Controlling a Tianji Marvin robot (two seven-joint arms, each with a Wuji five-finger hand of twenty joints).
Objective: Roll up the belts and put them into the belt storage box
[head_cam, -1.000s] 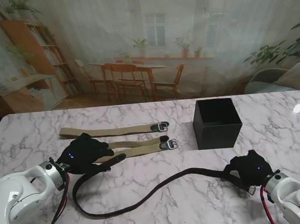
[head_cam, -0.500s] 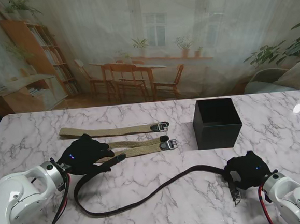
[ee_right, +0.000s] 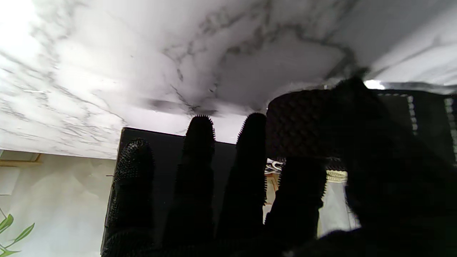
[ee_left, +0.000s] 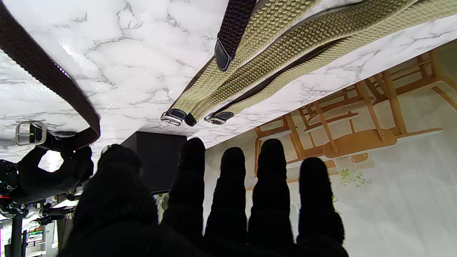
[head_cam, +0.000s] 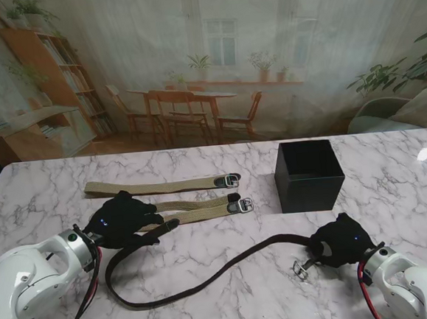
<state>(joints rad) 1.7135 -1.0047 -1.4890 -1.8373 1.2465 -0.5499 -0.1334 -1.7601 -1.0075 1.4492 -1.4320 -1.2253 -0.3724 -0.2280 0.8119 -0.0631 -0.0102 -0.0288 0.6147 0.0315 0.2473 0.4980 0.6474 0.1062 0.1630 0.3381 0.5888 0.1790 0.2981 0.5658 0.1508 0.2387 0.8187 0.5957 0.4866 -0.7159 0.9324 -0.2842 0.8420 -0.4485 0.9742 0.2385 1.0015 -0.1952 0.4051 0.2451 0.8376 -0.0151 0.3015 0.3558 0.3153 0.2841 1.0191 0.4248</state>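
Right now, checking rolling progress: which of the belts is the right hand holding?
The dark brown belt, the only dark one, looping between both hands; right hand grips its buckle end. The tan belts lie flat, farther away.

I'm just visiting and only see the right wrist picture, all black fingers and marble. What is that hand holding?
Observer: The right hand is closed on the buckle end of a dark belt; the buckle sticks out beside it.
Operator: Where does the belt go?
Observer: It loops across the table to the left hand, which hovers over its other end.
Operator: Any other belts?
Observer: Two tan belts lie by the left hand, their buckles toward the black box.
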